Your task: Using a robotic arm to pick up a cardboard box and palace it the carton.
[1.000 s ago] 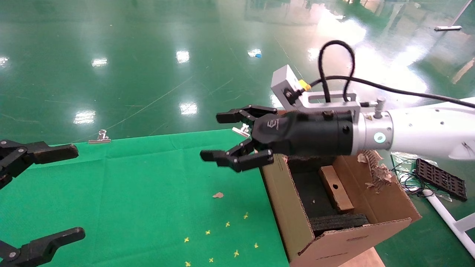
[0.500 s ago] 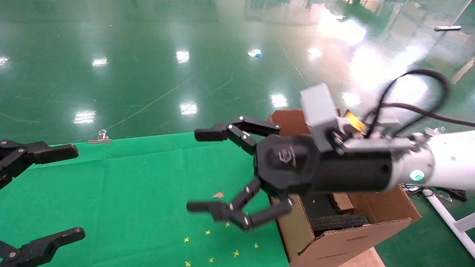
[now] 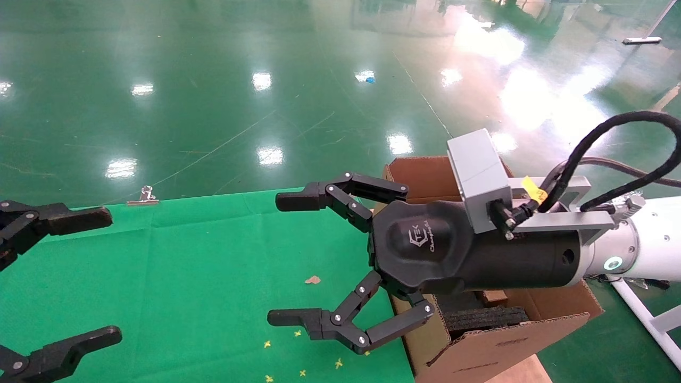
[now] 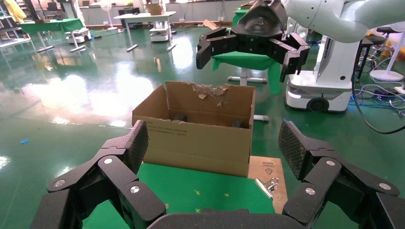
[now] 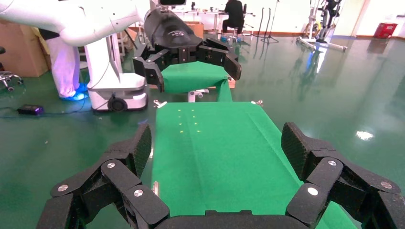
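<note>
1. On my head feed, the right gripper (image 3: 314, 260) hangs above the green cloth (image 3: 202, 266), just beside the carton's near wall. Its fingers are spread wide apart with nothing between them.
2. The robotic arm (image 3: 649, 247) behind it comes in from the right side. Its black wrist crosses over the carton (image 3: 505, 340) and hides most of the interior from me.
3. A grey camera block (image 3: 476, 175) sits on top of that wrist, with a black cable (image 3: 612, 143) looping up behind it.
4. Of the cardboard box (image 3: 493, 296) I can only make out a small brown sliver inside the carton, under the wrist, next to the black foam padding (image 3: 481, 319). How it lies I cannot tell.
5. The left wrist feed shows the carton from the other side, standing at the edge of the cloth-covered table with its flaps upright; the far flap (image 4: 210, 90) is torn and ragged along its top edge.
6. The left gripper (image 3: 69, 276) sits at the left edge of my head feed, above the cloth and well apart from the carton. Its fingers are also wide apart and it holds nothing.
7. Small yellow marks (image 3: 319, 346) dot the cloth below the right gripper, and a brown scrap (image 3: 313, 280) lies between its two fingers as I see it from above.
8. A metal binder clip (image 3: 143, 197) grips the cloth's far edge, and glossy green floor (image 3: 213, 80) stretches beyond.
</note>
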Controlling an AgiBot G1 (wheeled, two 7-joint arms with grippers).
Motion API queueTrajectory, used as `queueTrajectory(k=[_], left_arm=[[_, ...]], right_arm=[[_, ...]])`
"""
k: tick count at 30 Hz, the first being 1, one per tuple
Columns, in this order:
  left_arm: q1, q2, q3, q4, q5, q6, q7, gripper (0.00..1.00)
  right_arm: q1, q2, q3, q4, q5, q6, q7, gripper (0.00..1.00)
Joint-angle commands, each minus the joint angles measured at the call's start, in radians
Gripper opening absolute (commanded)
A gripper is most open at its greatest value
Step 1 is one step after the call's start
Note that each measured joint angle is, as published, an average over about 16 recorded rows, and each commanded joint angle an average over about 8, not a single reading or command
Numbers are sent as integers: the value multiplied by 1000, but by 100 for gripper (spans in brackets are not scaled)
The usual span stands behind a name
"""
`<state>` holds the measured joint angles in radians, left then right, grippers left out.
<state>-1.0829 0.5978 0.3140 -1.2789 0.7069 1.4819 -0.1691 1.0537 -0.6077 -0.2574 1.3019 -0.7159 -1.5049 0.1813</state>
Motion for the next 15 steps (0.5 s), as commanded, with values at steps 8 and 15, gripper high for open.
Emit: queueTrajectory(k=[8,15], left_arm=[[0,0,0,0,0,0,0,100],[0,0,0,0,0,0,0,100]], right_arm=[[12,-2,-12,-10,-8,5,4,100],[16,-2,-17,-14,-11,7,5,100]])
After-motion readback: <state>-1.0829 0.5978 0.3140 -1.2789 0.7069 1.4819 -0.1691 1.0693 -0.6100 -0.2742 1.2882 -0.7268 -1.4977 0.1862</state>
